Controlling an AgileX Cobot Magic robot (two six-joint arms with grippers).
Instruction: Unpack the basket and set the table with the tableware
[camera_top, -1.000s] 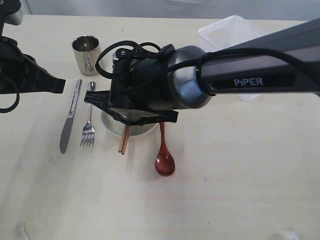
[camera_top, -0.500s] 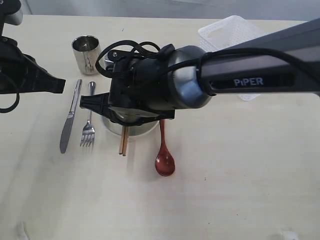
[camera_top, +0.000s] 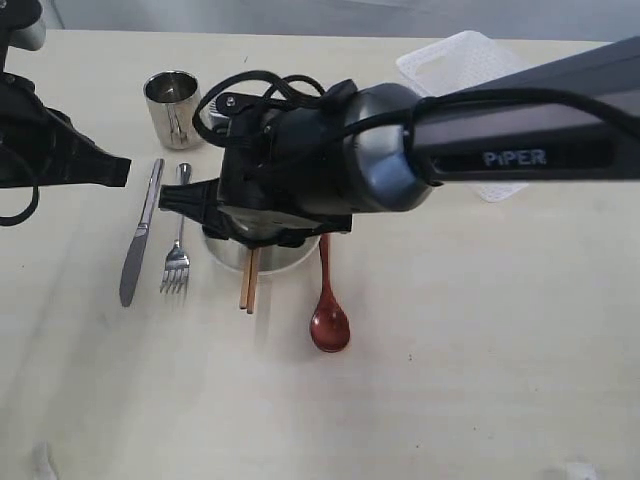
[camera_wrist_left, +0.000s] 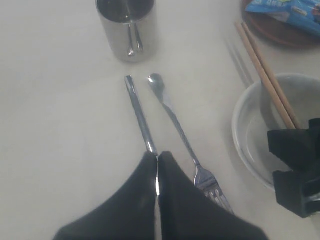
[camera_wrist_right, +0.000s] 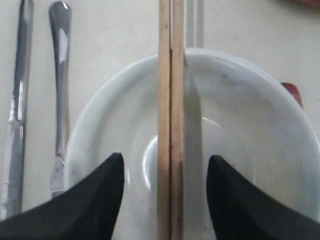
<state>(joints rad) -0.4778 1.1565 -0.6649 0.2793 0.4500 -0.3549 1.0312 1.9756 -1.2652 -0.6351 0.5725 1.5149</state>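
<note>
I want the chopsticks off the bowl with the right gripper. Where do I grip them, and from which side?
Grip the chopsticks mid-span, over the white bowl, coming down from above. They lie side by side, touching, apparently raised off its floor, so the jaws can close on both flanks and pinch the pair together. The right gripper straddles them, jaws open.

Two chopsticks (camera_wrist_right: 170, 125) lie across the bowl (camera_wrist_right: 240, 115); knife (camera_top: 141, 235) and fork (camera_top: 179, 235) to its left, spoon (camera_top: 328, 320) right, cup (camera_top: 172, 95) far left, basket (camera_top: 445, 60) far right.
</note>
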